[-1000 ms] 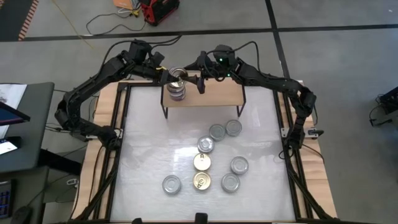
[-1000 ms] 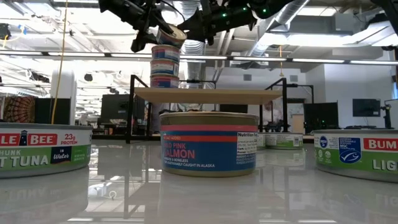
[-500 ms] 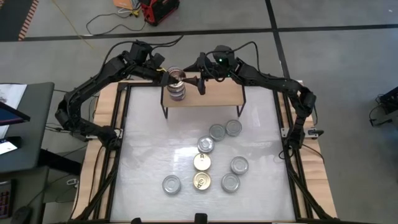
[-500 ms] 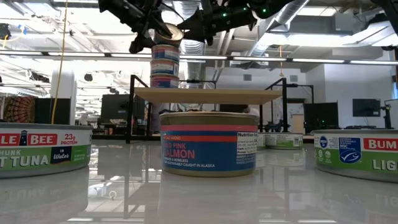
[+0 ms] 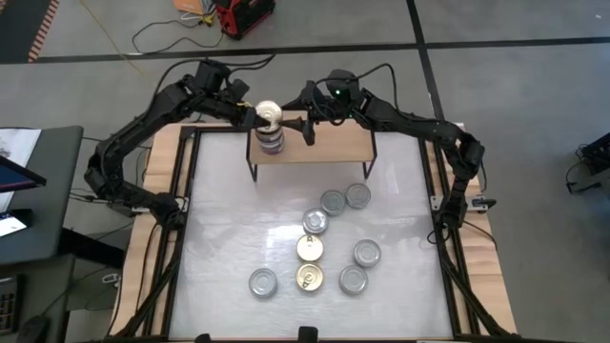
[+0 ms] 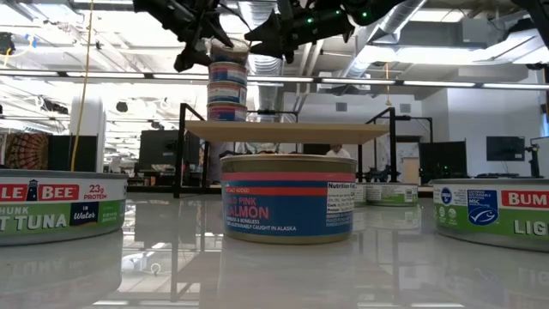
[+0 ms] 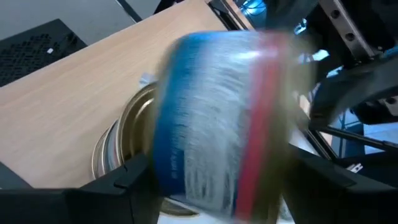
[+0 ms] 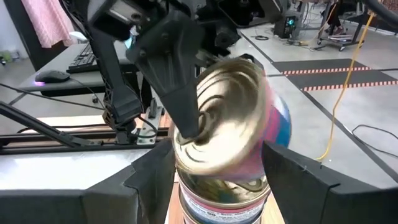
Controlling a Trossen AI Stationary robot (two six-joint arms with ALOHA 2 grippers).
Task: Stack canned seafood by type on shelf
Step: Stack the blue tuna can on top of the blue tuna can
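On the left end of the light-wood shelf point(image 5: 324, 143) stands a stack of cans point(image 6: 227, 90). The topmost can point(image 8: 233, 127), blue and red on its side, sits tilted and blurred on the stack, its gold lid tipped toward my right arm. My left gripper point(image 5: 255, 116) is open, with its fingers on either side of this can point(image 7: 217, 118). My right gripper point(image 5: 307, 127) waits open just right of the stack, its fingers flanking the stack in the right wrist view without touching it. My left gripper: one finger point(image 8: 183, 106) shows in front of the tilted can's lid, and the can is blurred between the fingers. I cannot tell whether either finger touches it.
Several loose cans lie on the white table in front of the shelf, two with gold lids point(image 5: 310, 248) and the others with silver lids point(image 5: 354, 279). The right part of the shelf board point(image 5: 348, 141) is bare. Black frame rails point(image 5: 181, 219) run along the table's sides.
My left gripper has opened at the top of the stack. The can between its fingers, held steeply tilted a second ago, has sunk onto the stack and shows blurred in both wrist views. My right gripper has kept still.
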